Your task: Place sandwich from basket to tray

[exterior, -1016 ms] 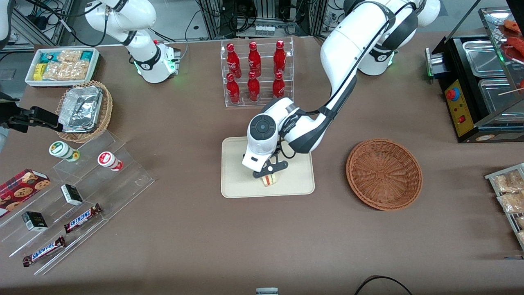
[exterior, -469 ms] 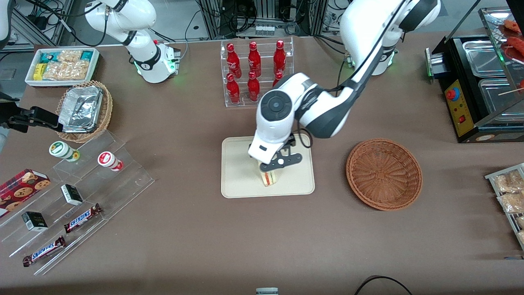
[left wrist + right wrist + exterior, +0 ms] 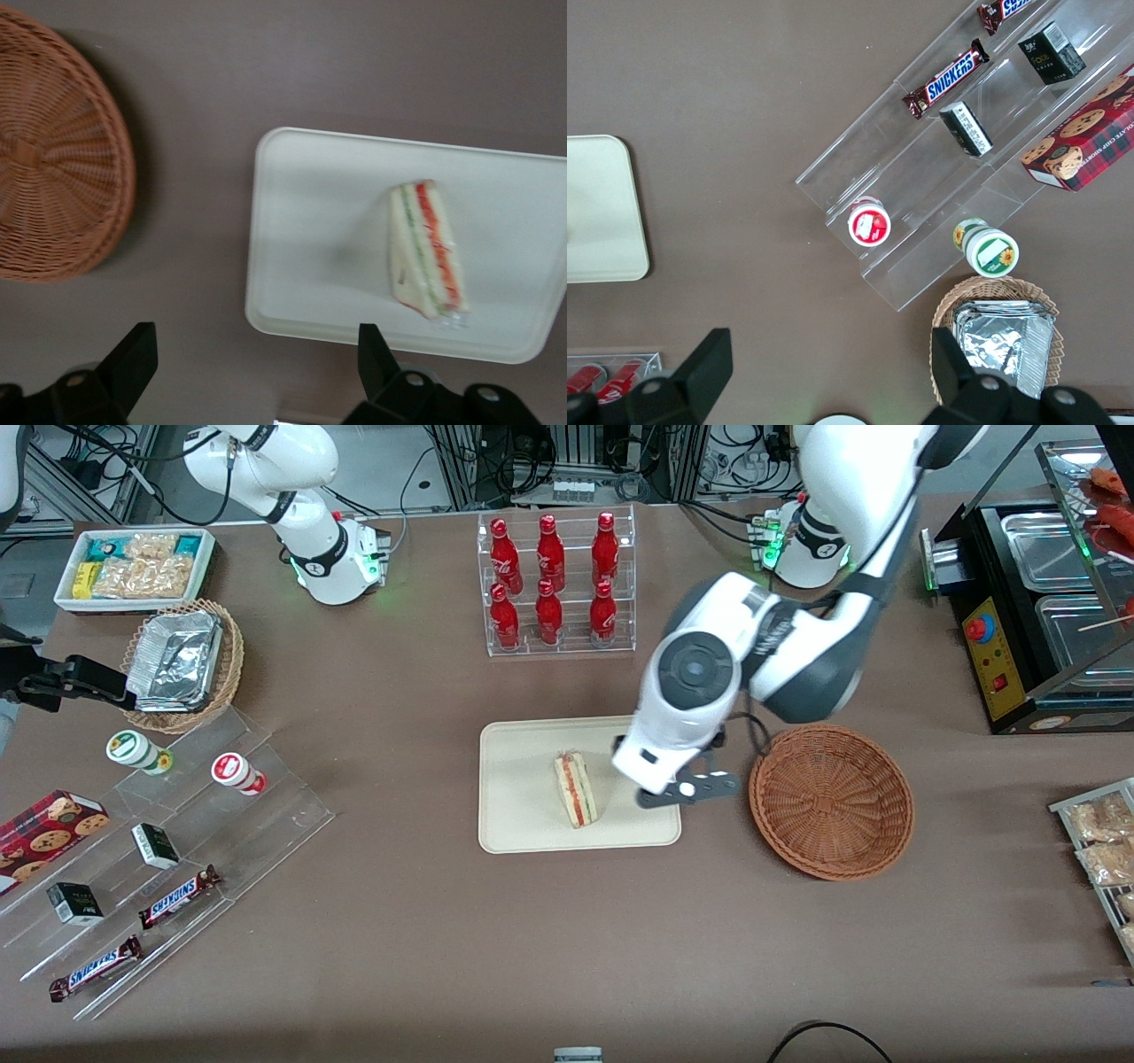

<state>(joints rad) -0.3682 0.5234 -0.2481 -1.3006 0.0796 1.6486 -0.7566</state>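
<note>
The sandwich lies on the tray with its long axis running toward and away from the front camera, its striped cut edge facing up and its wider end nearer that camera. The tray holds only the sandwich, and the basket beside it on the worktop holds nothing. My hand hangs open and empty above the tray's edge, between sandwich and basket, fingers spread wide.
</note>
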